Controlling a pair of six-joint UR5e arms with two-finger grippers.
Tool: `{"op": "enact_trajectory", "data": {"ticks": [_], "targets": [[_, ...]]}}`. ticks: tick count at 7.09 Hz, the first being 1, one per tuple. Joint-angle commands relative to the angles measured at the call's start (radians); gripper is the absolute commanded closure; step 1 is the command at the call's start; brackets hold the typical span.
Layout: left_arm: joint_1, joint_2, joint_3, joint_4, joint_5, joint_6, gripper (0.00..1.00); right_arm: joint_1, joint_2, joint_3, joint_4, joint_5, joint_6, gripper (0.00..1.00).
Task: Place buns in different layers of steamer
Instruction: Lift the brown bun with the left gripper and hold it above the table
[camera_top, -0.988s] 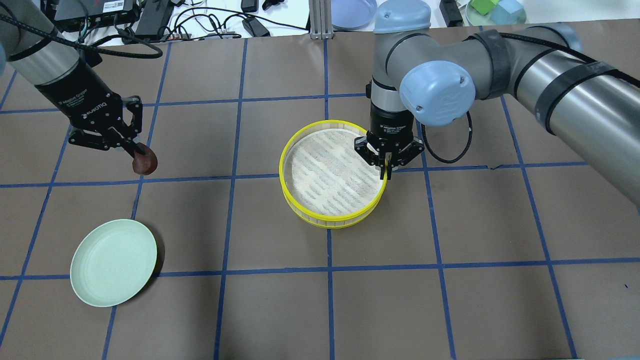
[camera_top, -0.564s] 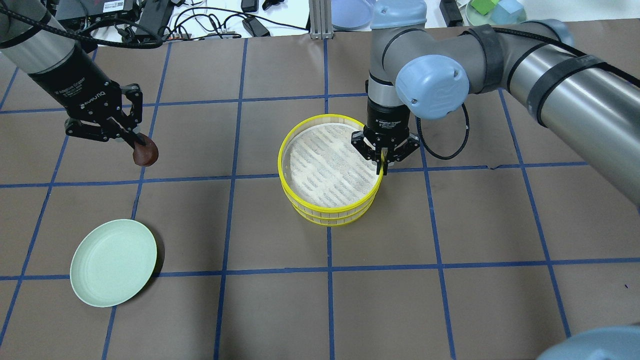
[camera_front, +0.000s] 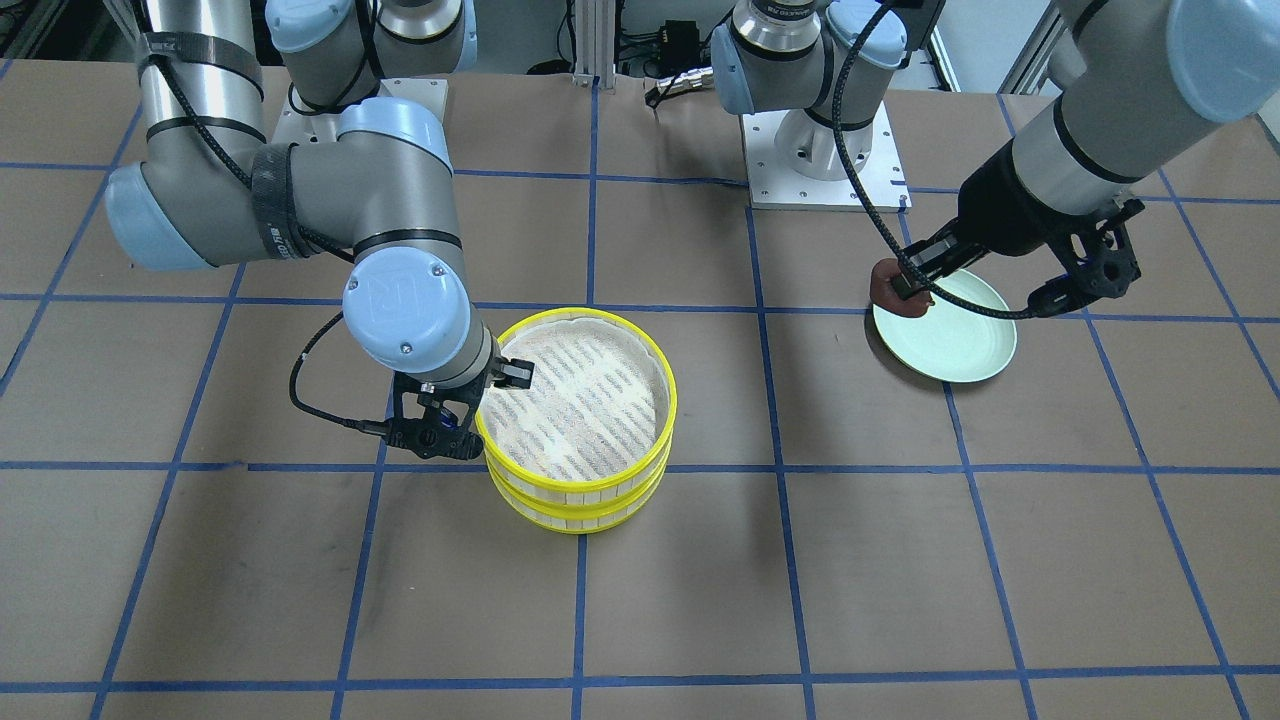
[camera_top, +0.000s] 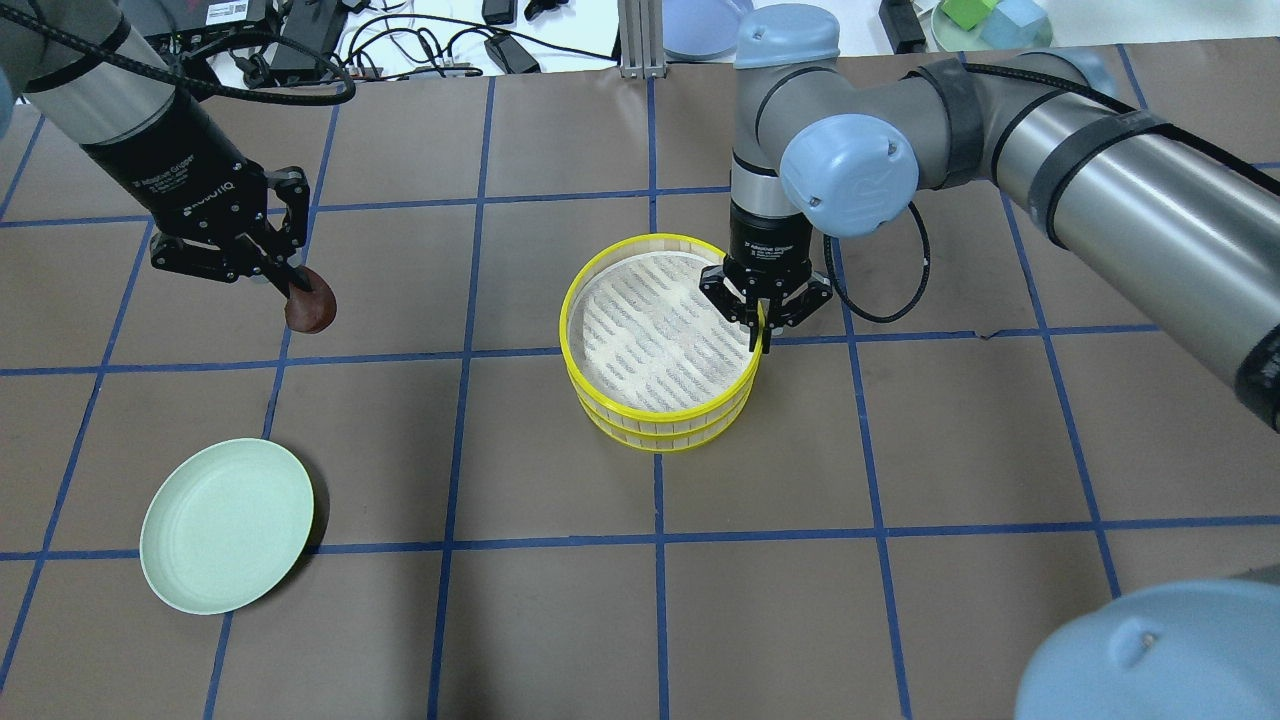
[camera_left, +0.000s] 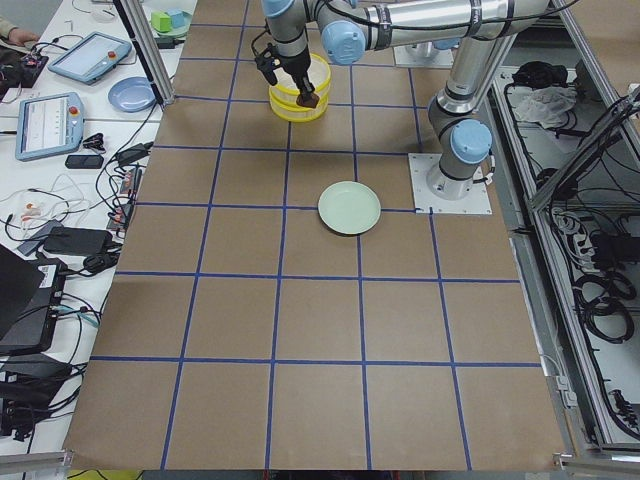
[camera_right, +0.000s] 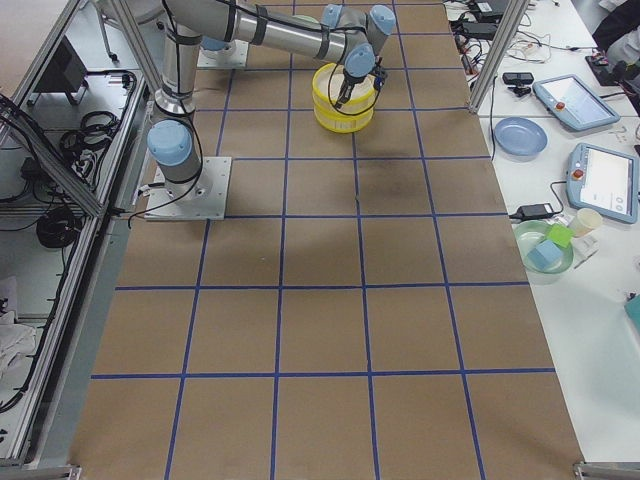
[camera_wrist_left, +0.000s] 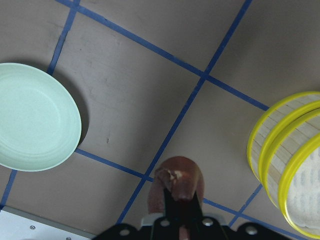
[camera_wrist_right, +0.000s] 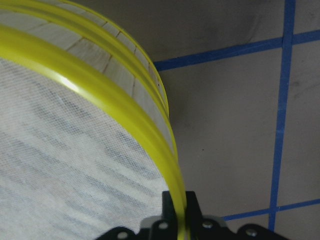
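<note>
Brown gridded table (camera_top: 900, 450): my right gripper (camera_top: 763, 340) clamps rim of yellow-rimmed two-tier round steamer (camera_top: 650, 432); my left gripper (camera_top: 290, 290), far left, grips reddish-brown oblong bun (camera_top: 312, 310), unplaced; top tier bare.

Left gripper (camera_top: 296, 290) casing: wht print "Adaptive Gripper", "ROBOTIQ". Right gripper (camera_top: 765, 338) casing: "Adaptive Gripper" line, v. small; rest illeg.

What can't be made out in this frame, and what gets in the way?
- Inside of the lower tier: covered by the upper tier in every view; no cream-white bun shows anywhere.
- The brown bun in the left gripper: too small in exterior left view to show the grip.
- The right gripper on the upper tier: tiny in exterior right view.
</note>
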Motion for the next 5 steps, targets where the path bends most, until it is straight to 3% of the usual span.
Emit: {"op": "enact_trajectory", "data": {"ticks": [1, 5], "targets": [[-0.006, 0.001, -0.004, 0.000, -0.003, -0.004, 1.00, 0.000, 0.008, -0.001, -0.002, -0.008, 0.003, 1.00], [-0.011, 0.004, -0.005, 0.000, -0.002, -0.005, 1.00, 0.000, 0.013, -0.010, -0.003, 0.001, 0.012, 1.00]]}}
